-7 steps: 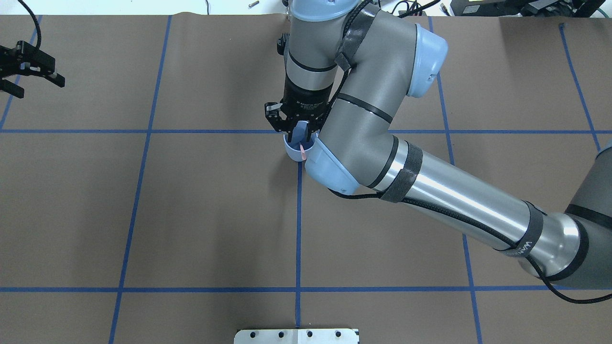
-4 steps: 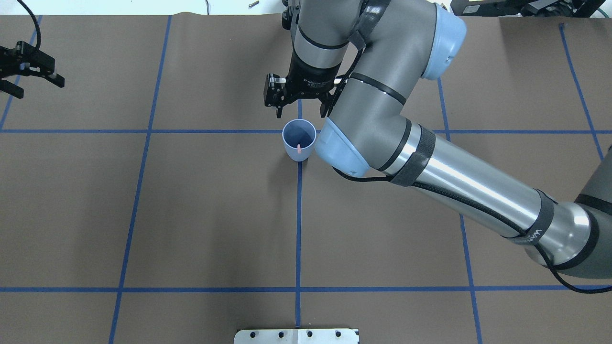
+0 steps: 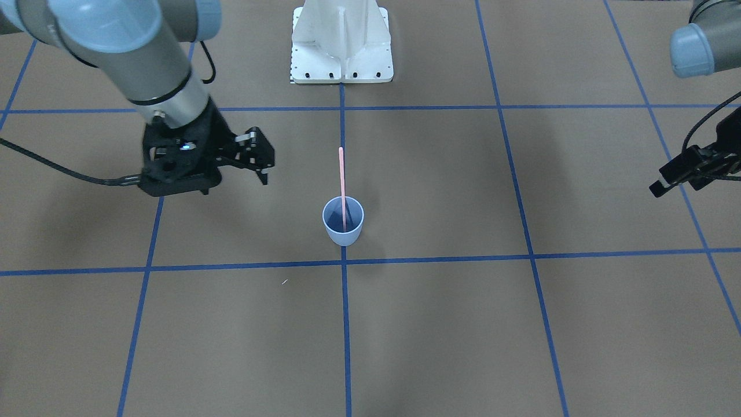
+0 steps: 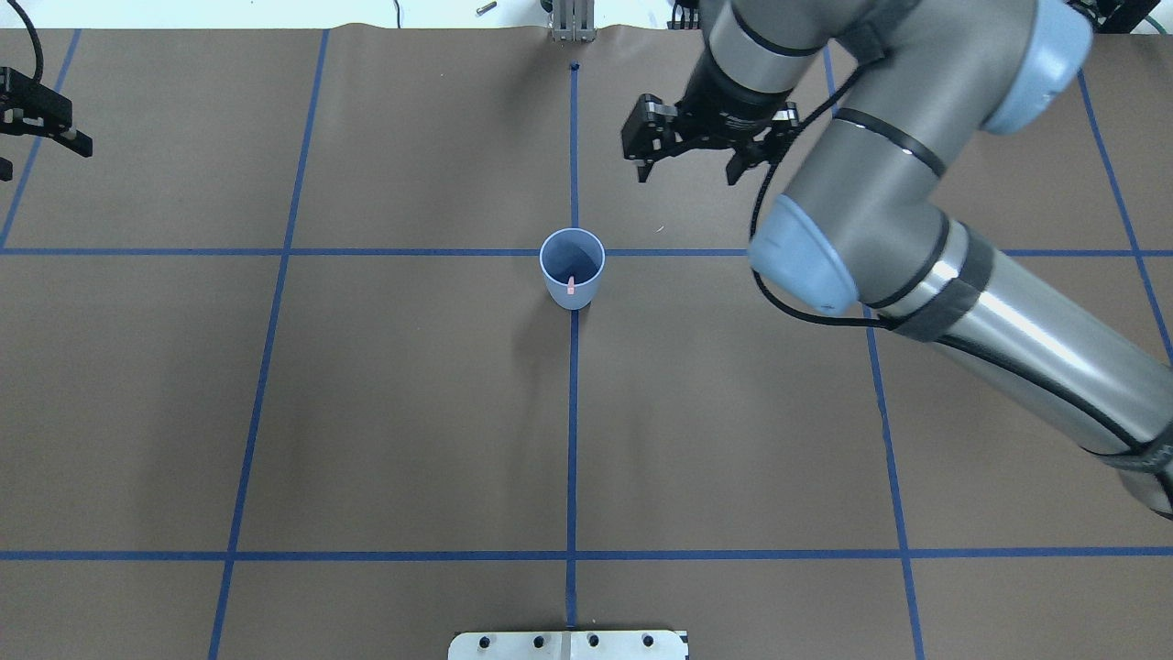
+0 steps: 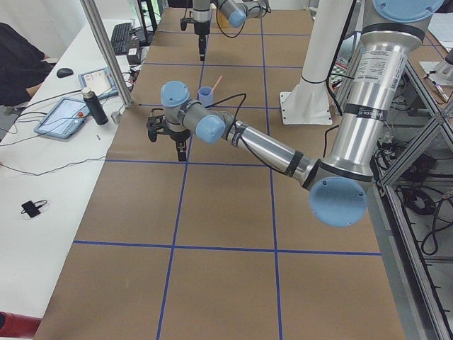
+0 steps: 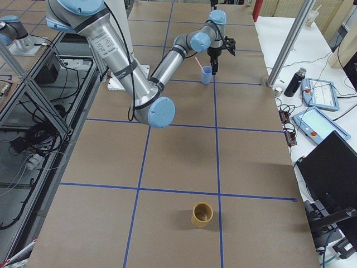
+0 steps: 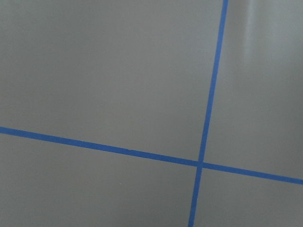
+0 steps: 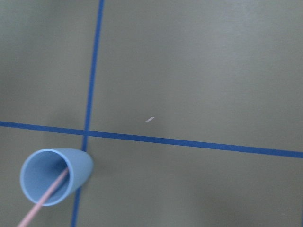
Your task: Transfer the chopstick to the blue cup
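Observation:
The blue cup (image 4: 572, 266) stands upright at a tape crossing in the middle of the table. It also shows in the front view (image 3: 343, 225) and the right wrist view (image 8: 54, 175). The pale pink chopstick (image 3: 341, 179) stands in it, leaning on the rim, as the overhead view (image 4: 571, 286) and the right wrist view (image 8: 42, 201) show too. My right gripper (image 4: 687, 174) is open and empty, above the table beyond and to the right of the cup, apart from it (image 3: 260, 165). My left gripper (image 4: 41, 156) is open and empty at the far left edge (image 3: 666, 182).
The white robot base plate (image 4: 568, 644) sits at the near edge of the table (image 3: 341, 58). A tan cup (image 6: 202, 214) stands far off at the table's right end. A tiny white speck (image 4: 658, 229) lies near my right gripper. Blue tape lines cross the brown table.
My right gripper let go of the chopstick in the cup, opened, rose and moved away to the right and farther forward. The chopstick stays in the cup. The left gripper shifted slightly outward.

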`<state>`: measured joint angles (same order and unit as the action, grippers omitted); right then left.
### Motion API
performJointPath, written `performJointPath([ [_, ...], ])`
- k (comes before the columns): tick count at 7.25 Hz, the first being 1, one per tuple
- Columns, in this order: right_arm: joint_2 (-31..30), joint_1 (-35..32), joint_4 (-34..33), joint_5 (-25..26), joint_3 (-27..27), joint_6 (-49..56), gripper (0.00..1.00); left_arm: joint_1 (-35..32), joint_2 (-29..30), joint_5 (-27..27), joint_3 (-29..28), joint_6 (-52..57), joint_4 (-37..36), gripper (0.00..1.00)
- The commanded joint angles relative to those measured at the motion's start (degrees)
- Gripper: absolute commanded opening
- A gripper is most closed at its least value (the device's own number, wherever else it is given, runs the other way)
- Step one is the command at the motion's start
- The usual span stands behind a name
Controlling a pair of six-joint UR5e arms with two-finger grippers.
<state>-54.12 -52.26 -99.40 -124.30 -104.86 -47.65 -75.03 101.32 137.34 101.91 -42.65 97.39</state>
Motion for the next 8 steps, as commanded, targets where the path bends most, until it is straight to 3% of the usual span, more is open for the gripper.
performJointPath([
  [1,-12.4,-3.6,0.1,-0.2,-5.3,10.4,1.00,-5.8,-4.8,-0.1,-4.1,20.7,0.0,0.98],
  [4,-26.3,-13.9,0.3,-1.5,-5.2,29.3,1.00,-12.8,-12.6,-0.1,-6.2,35.1,1.2,0.98],
  [6,-33.6,-23.8,0.7,-6.7,-2.1,39.0,1.00,-14.4,-13.7,-0.1,-9.6,35.6,2.5,0.98],
  [8,-36.7,-35.1,0.6,-7.0,3.5,50.1,1.00,-14.7,-13.9,-0.1,-11.7,35.7,2.5,0.98],
])
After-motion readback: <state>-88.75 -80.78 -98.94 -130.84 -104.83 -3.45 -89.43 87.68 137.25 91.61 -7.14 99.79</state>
